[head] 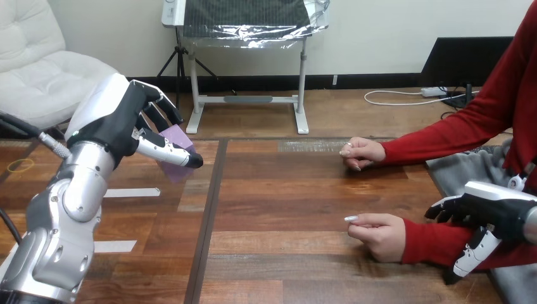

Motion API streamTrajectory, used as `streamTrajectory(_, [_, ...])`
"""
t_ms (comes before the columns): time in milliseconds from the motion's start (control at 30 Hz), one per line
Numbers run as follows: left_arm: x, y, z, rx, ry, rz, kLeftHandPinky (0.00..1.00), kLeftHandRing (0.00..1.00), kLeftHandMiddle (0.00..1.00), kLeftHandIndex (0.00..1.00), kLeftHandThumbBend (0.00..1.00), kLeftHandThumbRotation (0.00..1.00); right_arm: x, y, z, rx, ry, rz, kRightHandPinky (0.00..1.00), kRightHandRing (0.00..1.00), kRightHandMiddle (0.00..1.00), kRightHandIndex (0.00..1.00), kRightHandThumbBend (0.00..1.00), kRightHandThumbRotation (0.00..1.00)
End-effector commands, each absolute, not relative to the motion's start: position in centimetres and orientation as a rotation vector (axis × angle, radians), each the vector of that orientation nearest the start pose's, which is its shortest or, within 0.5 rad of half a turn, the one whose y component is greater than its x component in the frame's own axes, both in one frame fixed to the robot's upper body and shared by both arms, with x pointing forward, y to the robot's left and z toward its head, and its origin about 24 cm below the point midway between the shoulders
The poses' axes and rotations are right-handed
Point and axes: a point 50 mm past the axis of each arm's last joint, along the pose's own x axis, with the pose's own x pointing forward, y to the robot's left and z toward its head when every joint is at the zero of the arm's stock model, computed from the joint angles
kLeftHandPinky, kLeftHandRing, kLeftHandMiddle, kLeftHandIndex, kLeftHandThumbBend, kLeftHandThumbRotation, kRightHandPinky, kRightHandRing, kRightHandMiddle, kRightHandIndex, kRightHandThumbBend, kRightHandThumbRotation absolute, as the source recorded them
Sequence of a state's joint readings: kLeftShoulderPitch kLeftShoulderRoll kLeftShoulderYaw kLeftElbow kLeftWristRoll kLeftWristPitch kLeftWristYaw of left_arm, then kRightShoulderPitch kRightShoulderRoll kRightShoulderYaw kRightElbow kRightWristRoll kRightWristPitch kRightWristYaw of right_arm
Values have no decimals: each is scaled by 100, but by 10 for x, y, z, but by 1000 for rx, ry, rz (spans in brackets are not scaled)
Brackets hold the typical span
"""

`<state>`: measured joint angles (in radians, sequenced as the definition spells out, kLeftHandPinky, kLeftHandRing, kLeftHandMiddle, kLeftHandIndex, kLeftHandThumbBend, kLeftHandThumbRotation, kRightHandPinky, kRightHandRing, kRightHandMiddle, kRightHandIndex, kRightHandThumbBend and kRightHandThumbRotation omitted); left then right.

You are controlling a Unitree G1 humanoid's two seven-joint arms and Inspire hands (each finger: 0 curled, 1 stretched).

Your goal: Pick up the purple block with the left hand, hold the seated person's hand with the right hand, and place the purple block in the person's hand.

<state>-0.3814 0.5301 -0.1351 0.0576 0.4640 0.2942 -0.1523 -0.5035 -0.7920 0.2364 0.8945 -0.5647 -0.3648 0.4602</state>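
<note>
We count two robot hands. The left hand is raised above the left part of the table and pinches the purple block. Its thumb lies across the block's near face, and its curled fingers sit behind the block's upper edge. The right hand is low at the view's right edge. It is over the red sleeve of the person's nearer forearm, just behind the wrist. We cannot tell whether this hand grips the forearm or only lies over it.

We count one purple block. It is in the air, clear of the table, and in the view it sits just left of the dark seam between the boards. The thumb covers its middle, so we see an upper part and a lower part. Its visible long axis runs steeply up and down, leaning a little. The lower corner points down at the wood, and a broad flat face is turned toward the camera.

We count two hands of the person, both resting on the table at the right, well apart from the block. The farther hand is closed in a loose fist. The nearer hand is likewise loosely closed, with its knuckles toward the left.

We count two white tape strips on the left board, one beyond the other.
</note>
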Motion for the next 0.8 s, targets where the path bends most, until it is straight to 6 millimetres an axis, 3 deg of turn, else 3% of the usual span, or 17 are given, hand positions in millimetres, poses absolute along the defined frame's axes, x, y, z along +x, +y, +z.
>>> streamTrajectory(0, [323,213,150,1000,-70,-2,24,31,39,43,78,0,319,-306,62,-1321,429,518,80,87,85,84,100,14])
streamTrajectory(367, [323,214,152,1006,-75,-3,22,29,38,43,78,0,318,-299,50,-1357,423,533,64,77,80,77,100,16])
streamTrajectory(767, [324,215,153,1009,-77,3,17,24,33,42,79,0,317,-291,40,-1381,362,558,50,57,64,65,93,15])
